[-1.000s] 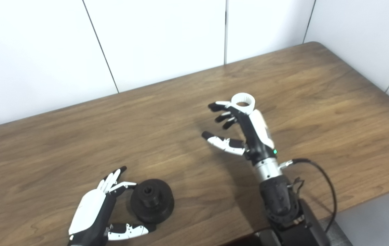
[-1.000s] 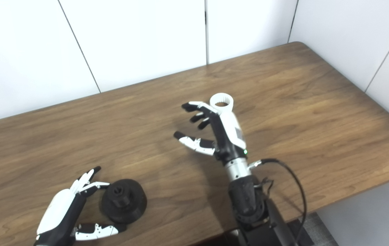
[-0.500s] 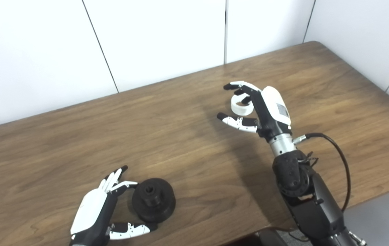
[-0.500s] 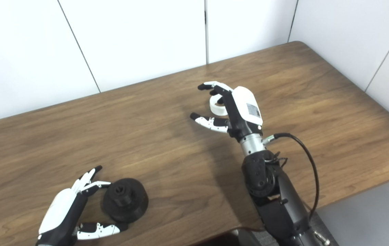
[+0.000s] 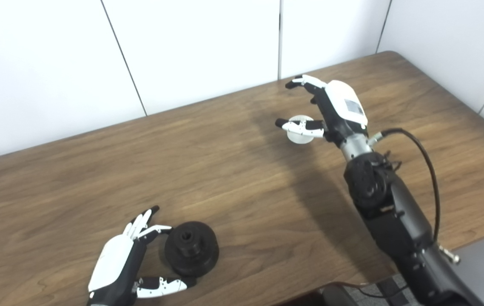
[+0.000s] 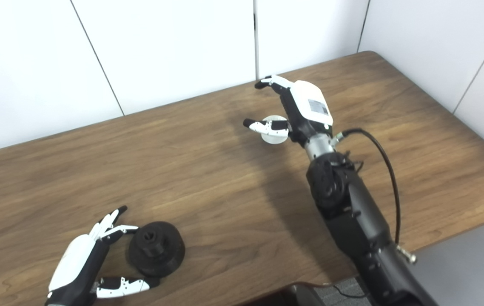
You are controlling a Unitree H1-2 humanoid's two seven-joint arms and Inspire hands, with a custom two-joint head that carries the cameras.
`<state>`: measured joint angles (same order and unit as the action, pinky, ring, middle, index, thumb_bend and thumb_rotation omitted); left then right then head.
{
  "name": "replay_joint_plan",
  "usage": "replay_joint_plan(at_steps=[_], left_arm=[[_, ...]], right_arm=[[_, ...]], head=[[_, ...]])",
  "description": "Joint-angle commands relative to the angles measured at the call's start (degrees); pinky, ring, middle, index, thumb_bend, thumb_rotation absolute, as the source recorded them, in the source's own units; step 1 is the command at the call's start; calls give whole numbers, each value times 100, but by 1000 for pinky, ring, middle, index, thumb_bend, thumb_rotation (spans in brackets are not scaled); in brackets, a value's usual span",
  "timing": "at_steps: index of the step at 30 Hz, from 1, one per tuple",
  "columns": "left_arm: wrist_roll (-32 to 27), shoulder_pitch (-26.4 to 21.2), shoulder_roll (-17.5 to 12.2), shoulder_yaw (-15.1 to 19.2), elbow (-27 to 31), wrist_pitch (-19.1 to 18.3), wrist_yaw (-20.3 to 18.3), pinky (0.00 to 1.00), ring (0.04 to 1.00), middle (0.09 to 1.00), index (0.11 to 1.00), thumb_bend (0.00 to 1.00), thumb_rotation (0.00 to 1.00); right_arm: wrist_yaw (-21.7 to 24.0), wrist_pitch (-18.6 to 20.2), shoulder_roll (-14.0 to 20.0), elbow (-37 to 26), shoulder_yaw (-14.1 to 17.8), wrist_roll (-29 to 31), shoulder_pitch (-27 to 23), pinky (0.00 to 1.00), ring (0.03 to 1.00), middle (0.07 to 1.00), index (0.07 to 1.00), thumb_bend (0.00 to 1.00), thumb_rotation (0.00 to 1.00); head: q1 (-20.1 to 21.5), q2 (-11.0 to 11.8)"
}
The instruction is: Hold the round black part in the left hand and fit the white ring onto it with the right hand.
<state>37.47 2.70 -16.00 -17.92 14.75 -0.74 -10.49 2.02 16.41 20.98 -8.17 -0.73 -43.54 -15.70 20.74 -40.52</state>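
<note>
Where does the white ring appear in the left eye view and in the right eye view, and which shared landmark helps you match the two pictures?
Left eye view: the white ring lies right of centre in the upper half, under the right hand.
Right eye view: the white ring sits just right of centre, again under that hand.
Shared landmark: the round black part near the bottom left, beside the left hand.

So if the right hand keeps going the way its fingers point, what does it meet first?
Probably nothing on the table: right hand points toward the back-left wall; white ring sits under its thumb. Depth unclear.
</note>
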Motion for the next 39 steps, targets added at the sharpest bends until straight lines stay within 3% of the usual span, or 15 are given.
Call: replay_joint_plan(at_steps=[1, 5, 12, 15, 22, 31, 39], left_arm=[[4, -59, -32, 16, 111, 82, -21, 1000, 1000, 1000, 671, 944, 333], [9, -49, -42, 31, 113, 101, -7, 1000, 1000, 1000, 671, 945, 339], [6, -65, -42, 42, 117, 93, -12, 1000, 1000, 1000, 670, 947, 351], [9, -79, -26, 44, 140, 49, -36, 1000, 1000, 1000, 670, 947, 343], [3, -103, -8, 58, 113, 78, 1, 1000, 1000, 1000, 668, 950, 332], [34, -128, -4, 69, 186, 32, -48, 1000, 1000, 1000, 670, 948, 334], [11, -151, 25, 100, 220, 14, -96, 1000, 1000, 1000, 670, 950, 323]], right_arm=[[-18, 18, 155, -10, -25, -110, -343, 670, 879, 924, 789, 753, 473], [60, 95, 277, 212, -93, -158, -471, 689, 893, 934, 791, 771, 476], [471, 366, 512, 592, -249, -135, -670, 822, 974, 996, 838, 816, 564], [727, 521, 573, 756, -248, 27, -723, 838, 993, 1000, 892, 883, 644], [1262, 891, 774, 1000, -411, 168, -778, 913, 1000, 1000, 946, 996, 698], [1547, 965, 939, 1044, -589, 262, -761, 987, 1000, 1000, 958, 1000, 672], [1661, 992, 1025, 1021, -713, 285, -745, 993, 1000, 1000, 880, 1000, 605]], head=[[-7, -11], [-12, -16], [-40, -23], [-49, -30], [-82, -47], [-102, -87], [-132, -123]])
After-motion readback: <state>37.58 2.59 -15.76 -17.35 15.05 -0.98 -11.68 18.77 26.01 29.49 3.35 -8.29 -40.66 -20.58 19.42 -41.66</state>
